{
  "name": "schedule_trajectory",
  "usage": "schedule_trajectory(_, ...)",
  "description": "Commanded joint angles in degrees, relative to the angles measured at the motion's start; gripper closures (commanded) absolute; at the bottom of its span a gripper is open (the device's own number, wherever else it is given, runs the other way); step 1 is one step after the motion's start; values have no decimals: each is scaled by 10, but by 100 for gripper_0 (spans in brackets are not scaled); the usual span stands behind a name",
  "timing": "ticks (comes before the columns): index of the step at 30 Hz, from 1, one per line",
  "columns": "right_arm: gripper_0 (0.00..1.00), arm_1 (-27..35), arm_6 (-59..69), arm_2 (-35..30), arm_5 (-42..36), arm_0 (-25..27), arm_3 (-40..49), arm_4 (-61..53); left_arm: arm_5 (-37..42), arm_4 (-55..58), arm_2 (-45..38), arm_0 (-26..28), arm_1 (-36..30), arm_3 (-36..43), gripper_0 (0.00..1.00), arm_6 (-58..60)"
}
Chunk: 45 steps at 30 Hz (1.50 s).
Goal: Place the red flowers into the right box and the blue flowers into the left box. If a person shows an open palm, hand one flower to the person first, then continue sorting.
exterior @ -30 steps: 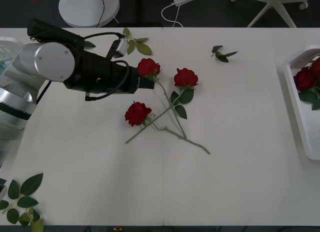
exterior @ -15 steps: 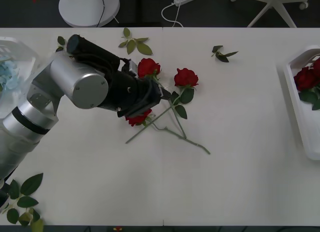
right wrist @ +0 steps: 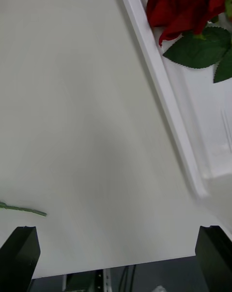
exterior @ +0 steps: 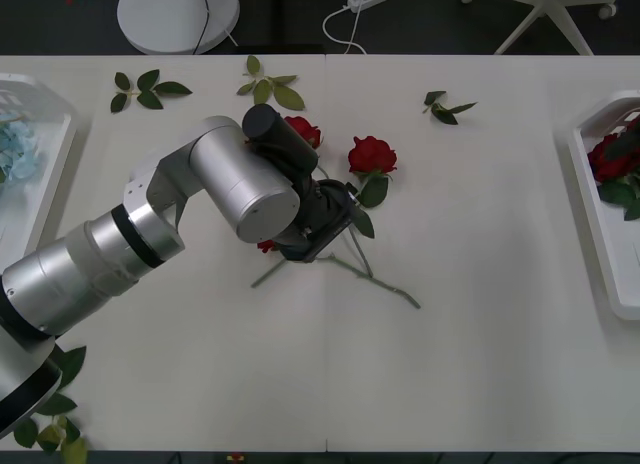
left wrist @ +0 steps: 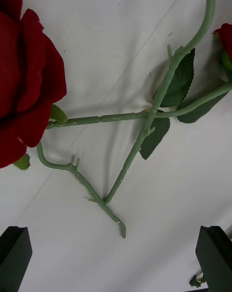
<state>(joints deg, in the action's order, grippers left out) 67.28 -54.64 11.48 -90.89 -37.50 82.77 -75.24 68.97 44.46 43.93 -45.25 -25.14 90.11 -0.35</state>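
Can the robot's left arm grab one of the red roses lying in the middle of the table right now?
Probably yes. The left gripper hangs open right above the crossed stems of the red flowers, and nothing lies between its fingers and the stems.

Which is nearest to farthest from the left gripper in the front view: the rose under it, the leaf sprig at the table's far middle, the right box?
Left gripper, fingers open, at table centre:
1. The rose directly beneath it, mostly hidden by the arm.
2. The leaf sprig, toward the far edge, right of centre.
3. The right box, at the table's right edge, holding red flowers.
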Motion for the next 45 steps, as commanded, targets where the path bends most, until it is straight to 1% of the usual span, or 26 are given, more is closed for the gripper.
schedule_trajectory(1,5,-15,74,43,41,-56,-5,-30,5,-3,26,-65,40,-56,0,48)
schedule_trajectory(3,5,-15,96,61,56,-67,-12,-39,10,1,27,-70,46,-76,0,68)
schedule_trajectory(6,5,-15,117,77,67,-80,-20,-47,47,-1,27,-70,47,-79,0,94)
schedule_trajectory(9,5,-16,122,81,78,-80,-21,-49,80,10,37,-71,47,-79,0,101)
schedule_trajectory(12,5,-16,128,86,92,-80,-21,-54,85,25,47,-71,47,-79,0,155)
schedule_trajectory(15,5,-16,136,89,106,-82,-21,-62,82,25,49,-71,47,-89,0,198)
schedule_trajectory(19,5,-17,146,112,128,-94,-21,-77,53,21,62,-71,56,-123,0,199)
schedule_trajectory(23,5,-27,191,149,142,-120,-21,-84,17,7,77,-72,72,-163,0,202)
schedule_trajectory(28,5,-49,244,164,161,-134,-21,-83,-39,-9,100,-74,84,-203,0,195)
schedule_trajectory(30,5,-53,266,173,169,-142,-21,-83,-49,-19,116,-79,88,-213,0,193)
schedule_trajectory(36,5,-68,292,214,176,-170,-21,-83,-38,-34,142,-82,91,-230,0,183)
schedule_trajectory(38,5,-75,295,227,180,-179,-21,-83,-24,-37,150,-82,91,-240,0,156)
schedule_trajectory(42,5,-94,292,239,186,-187,-21,-79,-24,-38,154,-82,98,-262,11,142)
schedule_trajectory(43,5,-98,292,243,186,-188,-21,-77,-24,-38,153,-82,98,-268,17,141)
schedule_trajectory(44,5,-104,291,249,186,-193,-21,-75,-24,-38,153,-82,100,-274,34,141)
schedule_trajectory(45,5,-108,289,257,186,-197,-24,-72,-24,-39,153,-82,101,-279,46,141)
